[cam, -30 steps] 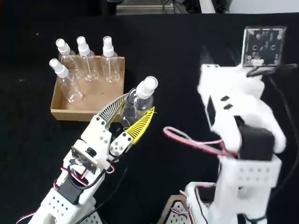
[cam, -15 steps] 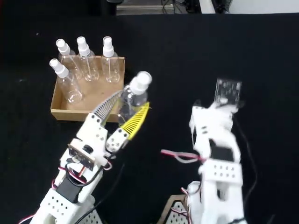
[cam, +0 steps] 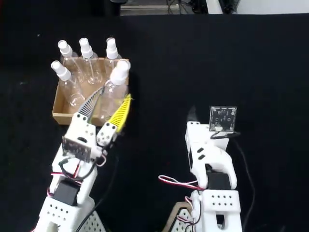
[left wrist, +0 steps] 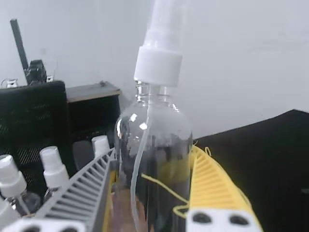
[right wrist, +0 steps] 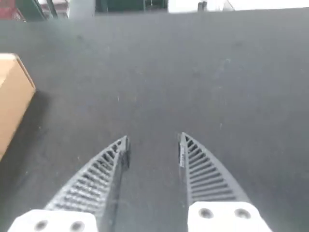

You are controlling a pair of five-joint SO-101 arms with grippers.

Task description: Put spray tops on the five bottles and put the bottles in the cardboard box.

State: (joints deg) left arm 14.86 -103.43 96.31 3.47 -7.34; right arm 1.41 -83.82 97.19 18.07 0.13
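My left gripper (cam: 110, 102) is shut on a clear bottle (cam: 112, 92) that carries a white spray top (cam: 119, 71), and holds it upright over the near right part of the cardboard box (cam: 62, 116). In the left wrist view the same bottle (left wrist: 153, 159) stands between the grey finger (left wrist: 79, 193) and the yellow finger (left wrist: 212, 188). Several capped bottles (cam: 89, 63) stand in the box at its far and left sides. My right gripper (right wrist: 153, 146) is open above bare black table, drawn back toward the right arm's base (cam: 212, 159).
The black tabletop (cam: 193, 63) spreads wide to the right of the box. A corner of the box (right wrist: 12, 96) sits off to one side of the right gripper. Red and white cables (cam: 176, 181) hang beside the right arm.
The left gripper carried the bottle left and away, from beside the box's right edge to over it. The right arm folded back toward its base.
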